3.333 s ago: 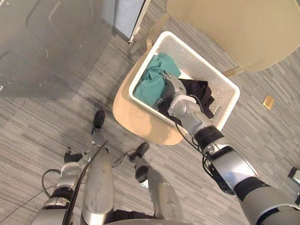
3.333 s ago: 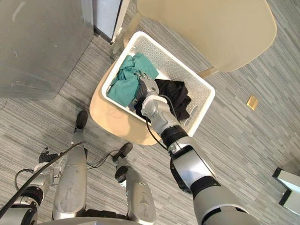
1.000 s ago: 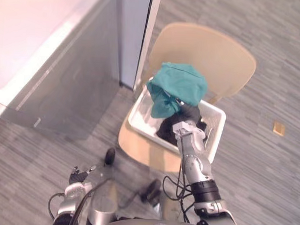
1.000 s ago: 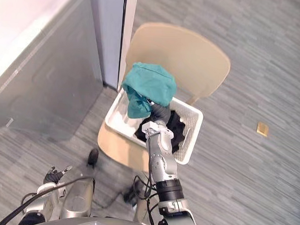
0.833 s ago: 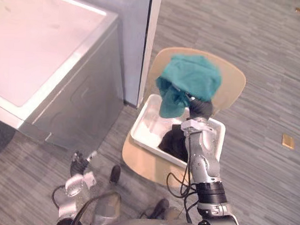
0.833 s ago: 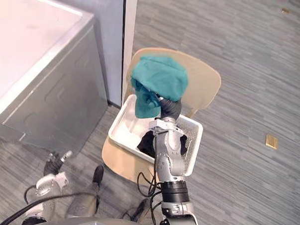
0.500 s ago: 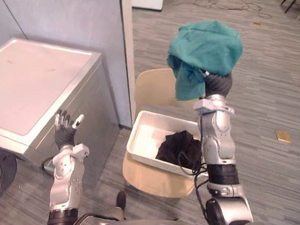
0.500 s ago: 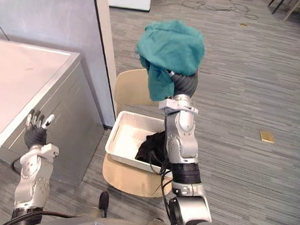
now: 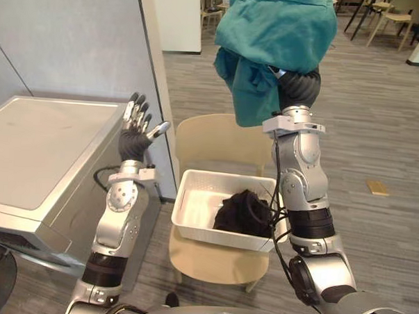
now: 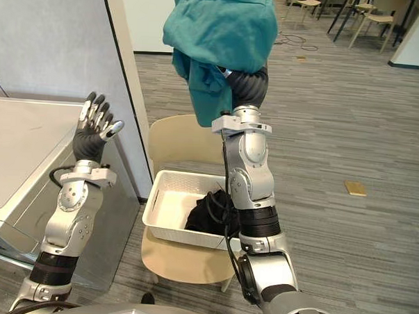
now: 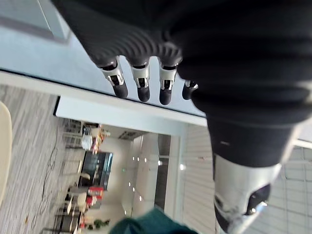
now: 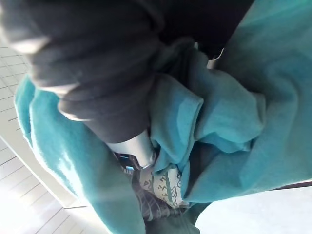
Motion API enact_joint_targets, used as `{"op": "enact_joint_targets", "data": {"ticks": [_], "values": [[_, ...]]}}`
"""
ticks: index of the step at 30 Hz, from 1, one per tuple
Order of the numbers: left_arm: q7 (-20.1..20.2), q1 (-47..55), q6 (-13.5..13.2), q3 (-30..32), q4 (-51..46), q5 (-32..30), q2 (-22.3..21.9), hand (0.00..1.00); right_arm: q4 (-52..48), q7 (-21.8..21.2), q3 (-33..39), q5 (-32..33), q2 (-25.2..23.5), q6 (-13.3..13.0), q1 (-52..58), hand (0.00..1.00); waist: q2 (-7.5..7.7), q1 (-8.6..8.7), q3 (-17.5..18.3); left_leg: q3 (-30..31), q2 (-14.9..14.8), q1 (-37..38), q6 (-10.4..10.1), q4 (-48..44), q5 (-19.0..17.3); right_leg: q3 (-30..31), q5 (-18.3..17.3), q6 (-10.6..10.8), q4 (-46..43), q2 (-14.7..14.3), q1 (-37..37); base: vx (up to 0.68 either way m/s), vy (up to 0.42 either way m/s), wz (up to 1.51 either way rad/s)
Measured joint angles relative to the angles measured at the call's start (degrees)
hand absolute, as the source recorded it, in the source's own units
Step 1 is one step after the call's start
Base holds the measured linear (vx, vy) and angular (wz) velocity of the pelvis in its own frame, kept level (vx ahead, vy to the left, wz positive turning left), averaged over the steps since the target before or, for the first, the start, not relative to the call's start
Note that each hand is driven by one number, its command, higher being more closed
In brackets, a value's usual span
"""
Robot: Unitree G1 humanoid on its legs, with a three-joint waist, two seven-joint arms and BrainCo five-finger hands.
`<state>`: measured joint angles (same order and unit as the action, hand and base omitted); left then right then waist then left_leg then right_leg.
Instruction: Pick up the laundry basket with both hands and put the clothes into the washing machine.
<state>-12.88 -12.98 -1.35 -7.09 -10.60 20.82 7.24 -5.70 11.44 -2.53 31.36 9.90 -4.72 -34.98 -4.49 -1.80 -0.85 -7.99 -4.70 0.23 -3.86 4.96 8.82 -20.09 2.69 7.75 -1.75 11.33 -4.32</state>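
basket point(image 9: 220, 238) on chair point(image 9: 217, 140), washer point(image 9: 35, 156) left

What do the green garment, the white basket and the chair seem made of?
The green garment looks like soft matte fabric: it drapes in folds. The white basket is likely rigid plastic: thin, smooth moulded walls. The chair: smooth pale wood or plastic, unclear which.

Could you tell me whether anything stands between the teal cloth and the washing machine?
The open left hand is raised between the teal cloth, held high in the right hand, and the washing machine; nothing else visible does.
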Motion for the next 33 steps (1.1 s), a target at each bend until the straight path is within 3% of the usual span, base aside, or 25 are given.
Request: {"op": "enact_joint_targets", "data": {"ticks": [7,18,24,30,31,33], "values": [[3.32,-6.61,0.01,-6.82,2.99,4.92,1.04,0.0,0.25,-2.1,-4.69,3.29,-1.17,0.04,0.23,1.0,0.02,1.12,0.02,-1.76,-0.04,0.58,0.16,0.05,0.15,2.2,1.74,-0.22,1.48,-0.4,0.08,-0.03,0.008,-0.15],[3.13,-10.09,0.02,-11.39,5.03,8.38,1.05,0.0,2.29,-6.42,-12.13,7.43,-2.73,1.26,6.01,1.0,0.28,2.1,1.9,-3.0,-0.48,0.75,0.12,0.07,0.11,3.65,1.84,-0.32,2.1,-0.9,0.69,-0.01,-0.006,-0.07],[2.17,-10.35,0.02,-12.26,5.17,8.34,1.1,0.0,2.27,-7.75,-13.7,9.95,-3.9,1.25,8.07,1.0,2.12,2.39,3.17,-3.34,-0.79,0.63,0.03,0.06,0.05,4.06,1.88,-0.38,2.16,-1.27,1.1,0.0,-0.007,-0.02],[1.52,-10.36,0.02,-12.54,5.27,8.29,1.09,0.0,2.27,-9.7,-16.69,11.94,-4.82,1.27,10.4,1.0,2.6,2.45,3.49,-3.54,-0.84,0.63,-0.1,0.06,-0.05,4.33,1.92,-0.44,2.16,-1.36,1.23,0.0,-0.002,-0.02],[1.53,-10.36,0.01,-12.79,5.38,8.29,1.13,1.0,2.27,-9.68,-16.9,12.33,-4.85,1.31,10.64,1.0,2.63,2.42,3.5,-3.54,-0.84,0.63,-0.1,0.06,-0.05,4.33,1.93,-0.45,2.16,-1.36,1.23,0.0,0.0,0.0],[1.53,-10.36,0.01,-13.15,5.39,8.3,1.11,1.0,2.27,-9.69,-17.0,12.42,-4.75,1.38,10.82,1.0,2.73,2.34,3.56,-3.51,-0.84,0.62,-0.12,0.06,-0.06,4.32,1.93,-0.45,2.16,-1.36,1.23,0.0,0.0,0.0]]}}
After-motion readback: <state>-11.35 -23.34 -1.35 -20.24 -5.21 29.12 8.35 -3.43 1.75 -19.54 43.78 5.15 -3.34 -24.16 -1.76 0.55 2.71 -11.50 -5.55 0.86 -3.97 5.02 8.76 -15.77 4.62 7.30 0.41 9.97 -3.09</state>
